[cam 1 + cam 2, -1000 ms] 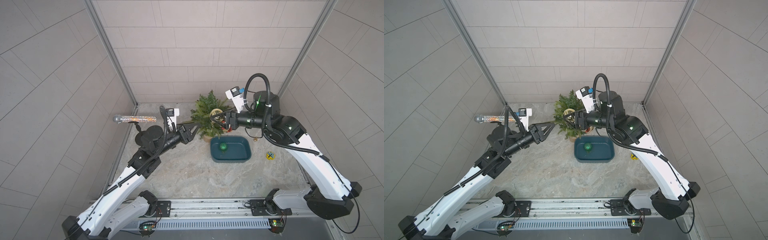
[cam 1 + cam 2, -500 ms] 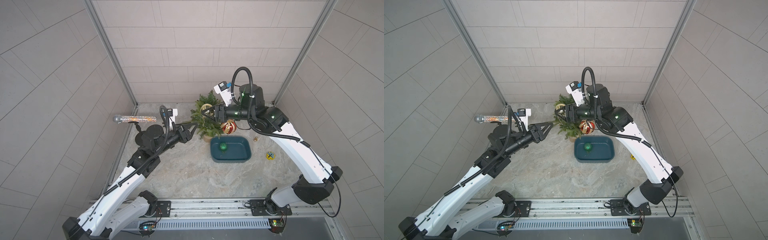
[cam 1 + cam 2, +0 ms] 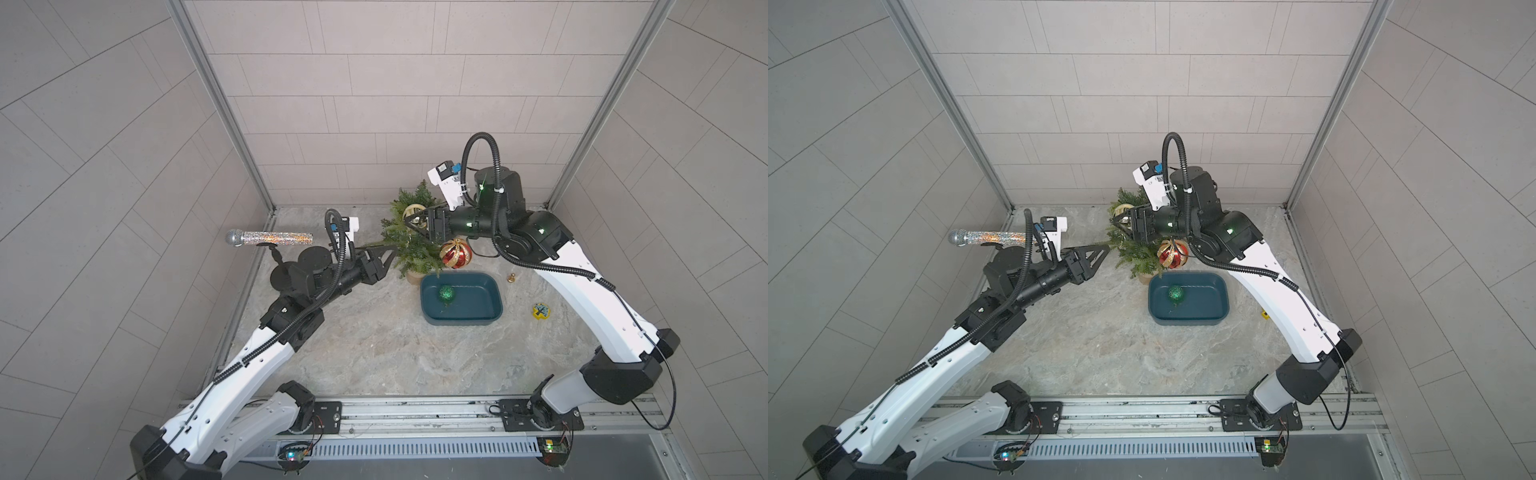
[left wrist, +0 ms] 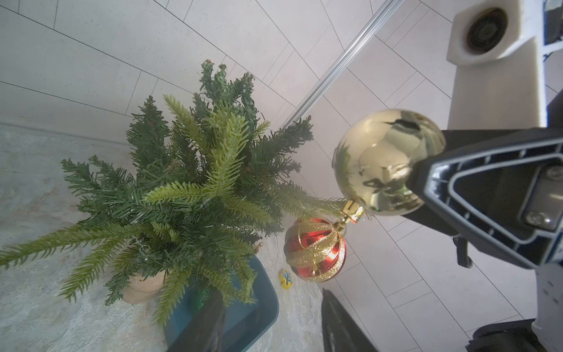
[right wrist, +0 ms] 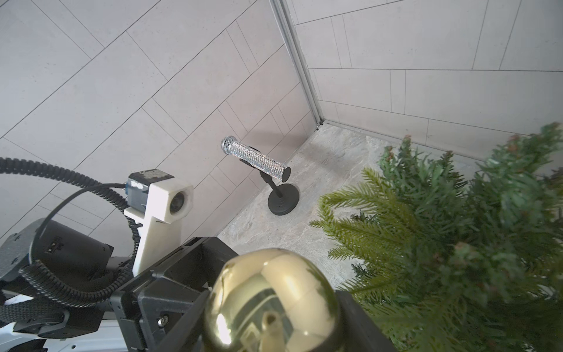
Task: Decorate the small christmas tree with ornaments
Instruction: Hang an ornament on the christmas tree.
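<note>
Left wrist view shows the right gripper (image 4: pixel 420 176) closed firmly on the gold ball (image 4: pixel 380 158), with the tree (image 4: pixel 195 183) just ahead of its tip, and the left gripper (image 4: pixel 269 304) half open and empty; I think the ball can drop if released before its loop catches a branch.

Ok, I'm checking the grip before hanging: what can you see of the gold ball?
The gold ball is a smooth, mirror-shiny sphere with a faceted gold cap and loop. The right claw pinches it by its sides, off the table, beside the upper branches of the tree. Its cap points at a branch tip; whether the loop is hooked cannot be told.
</note>
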